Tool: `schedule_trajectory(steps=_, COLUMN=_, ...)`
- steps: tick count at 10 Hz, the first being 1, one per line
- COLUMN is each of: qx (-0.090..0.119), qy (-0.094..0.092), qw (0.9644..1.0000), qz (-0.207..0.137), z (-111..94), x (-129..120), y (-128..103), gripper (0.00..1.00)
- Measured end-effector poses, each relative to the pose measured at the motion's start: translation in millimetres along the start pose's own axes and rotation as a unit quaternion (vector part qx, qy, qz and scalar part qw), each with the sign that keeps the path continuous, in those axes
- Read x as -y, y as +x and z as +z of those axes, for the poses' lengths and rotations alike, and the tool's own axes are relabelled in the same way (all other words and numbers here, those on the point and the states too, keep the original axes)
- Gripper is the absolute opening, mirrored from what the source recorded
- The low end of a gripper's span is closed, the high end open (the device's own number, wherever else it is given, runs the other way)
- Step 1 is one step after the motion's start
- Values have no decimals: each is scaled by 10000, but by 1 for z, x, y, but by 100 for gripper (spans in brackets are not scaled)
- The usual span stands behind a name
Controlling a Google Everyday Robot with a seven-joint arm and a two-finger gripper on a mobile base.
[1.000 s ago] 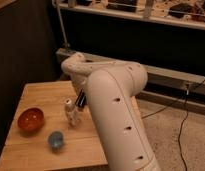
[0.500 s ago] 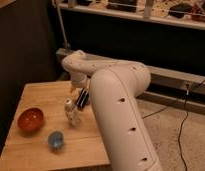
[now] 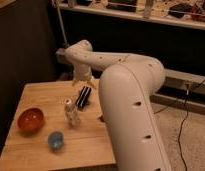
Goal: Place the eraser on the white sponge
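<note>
Gripper (image 3: 82,80) well above black eraser (image 3: 83,96) on wooden table (image 3: 41,92) — can't tell its state; white figurine (image 3: 71,111) nearby.

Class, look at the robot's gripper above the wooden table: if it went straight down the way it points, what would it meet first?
Probably the eraser: the gripper hangs well above its far end, with the table beneath. Depth is uncertain.

The gripper (image 3: 82,82) is positioned just behind the eraser (image 3: 83,96). The figurine (image 3: 71,111) is located left-front of the eraser; the bowl (image 3: 30,119) and cup (image 3: 56,140) are placed farther left-front.
</note>
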Motion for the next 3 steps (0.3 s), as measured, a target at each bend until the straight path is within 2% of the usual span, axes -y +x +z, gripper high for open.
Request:
schedule_trajectory(steps=1, qx=108, qy=60, qw=9999, qz=92, z=-11, x=8, y=-6, gripper=80)
schedule_trajectory(steps=3, qx=99, qy=79, qw=9999, qz=88, z=-9, x=9, y=-5, gripper=80)
